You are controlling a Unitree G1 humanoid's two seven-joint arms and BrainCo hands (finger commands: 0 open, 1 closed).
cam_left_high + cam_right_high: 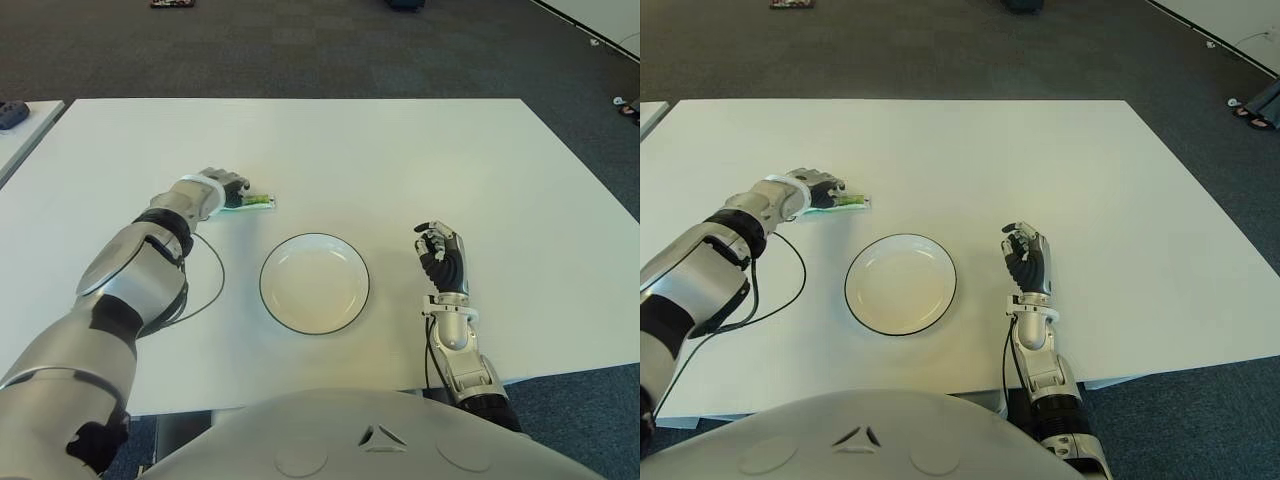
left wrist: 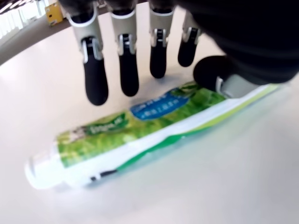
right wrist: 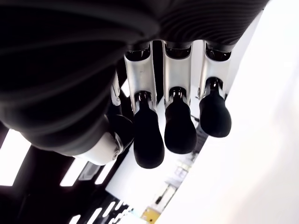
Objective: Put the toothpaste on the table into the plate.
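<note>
Lying flat on the white surface [image 1: 400, 160], the green-and-white toothpaste tube [image 2: 140, 135] sits beyond the plate [image 1: 314, 283], toward its left, well apart from the rim. The left robot hand [image 1: 226, 189] is over the tube's tail end, thumb touching it, four fingers [image 2: 96, 79] hanging spread just above, not closed. The right robot hand [image 1: 442, 256] stands upright right of the plate, fingers loosely curled, holding nothing.
</note>
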